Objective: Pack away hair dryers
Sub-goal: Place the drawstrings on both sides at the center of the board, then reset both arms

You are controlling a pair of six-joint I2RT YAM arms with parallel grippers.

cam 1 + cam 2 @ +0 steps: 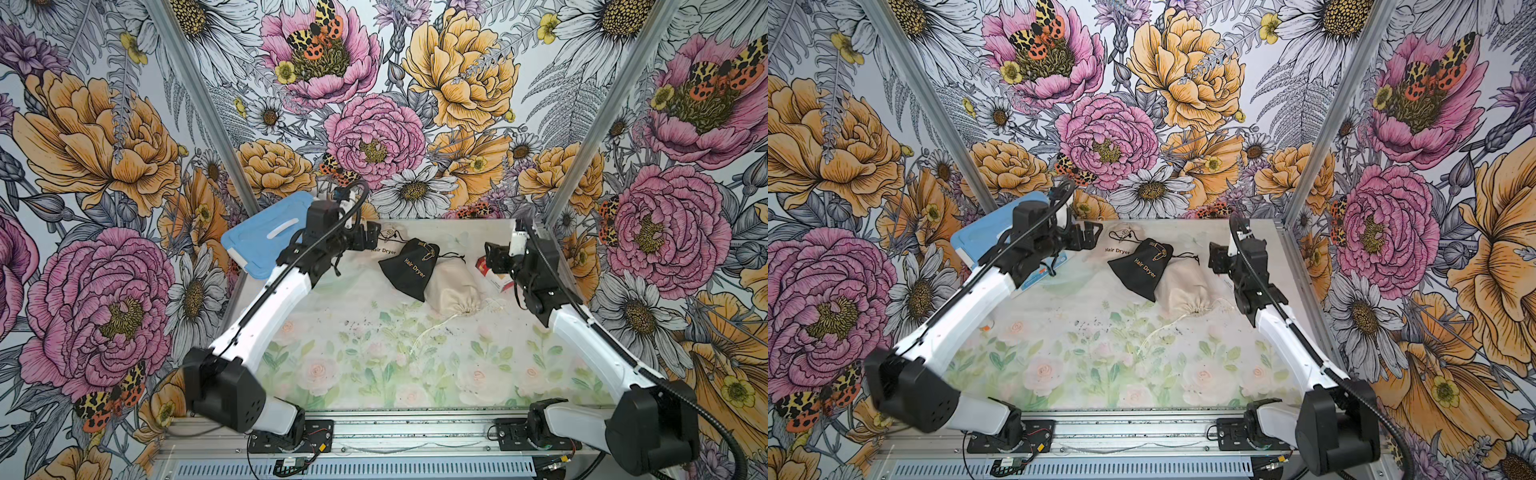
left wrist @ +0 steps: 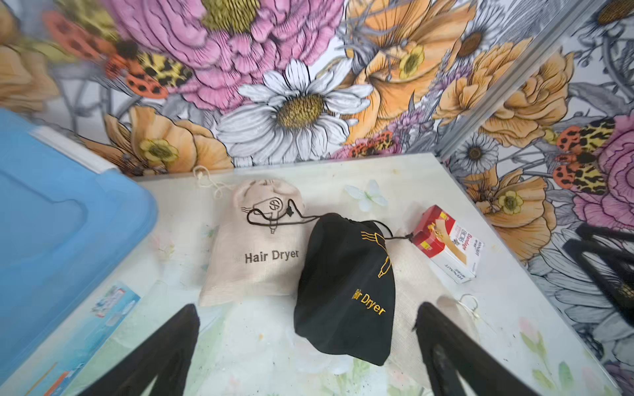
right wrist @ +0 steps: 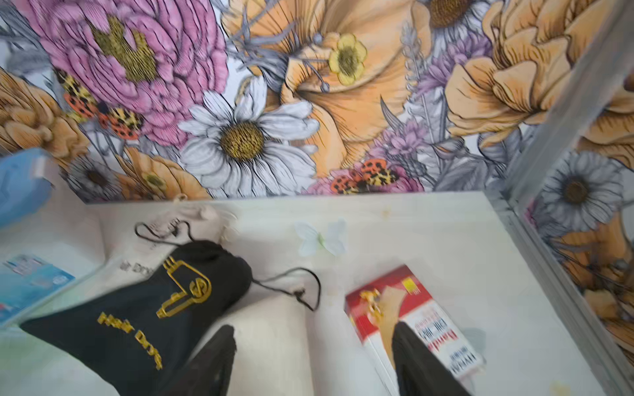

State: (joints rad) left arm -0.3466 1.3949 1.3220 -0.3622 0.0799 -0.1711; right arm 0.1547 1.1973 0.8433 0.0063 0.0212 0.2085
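Desk (image 1: 374, 374): pale floral cover, big-flower paper on the walls around it. A pale tub with a blue lid (image 1: 266, 245) stands in the far left corner. Your left hand (image 2: 308, 310) hovers off the desk just beside that lid. In its wrist view the black fingers (image 2: 164, 353) stand spread wide, gripping nothing and touching nothing, with the pouches below and beyond the gap. Your right hand (image 3: 314, 329) hangs over the far right side of the desk. Its jaws are parted too, somewhat narrower, and nothing is caught between them. One finger overlaps the box in that view, and you cannot tell whether they touch. The black pouch (image 1: 409, 268), printed "Hair Dryer" in gold, lies mid-desk toward the back, draped over the edges of two others. These are a full beige pouch (image 1: 455, 291) with its neck drawn shut on the nearer right, and a flatter beige pouch (image 2: 254, 247) toward the back wall. The hair dryers themselves are not visible in any view, and whether they sit inside these pouches cannot be told. A red-and-white box (image 2: 449, 240) rests at the far right, near the black pouch's cord end. A small white butterfly (image 2: 368, 197) lies by the back wall.
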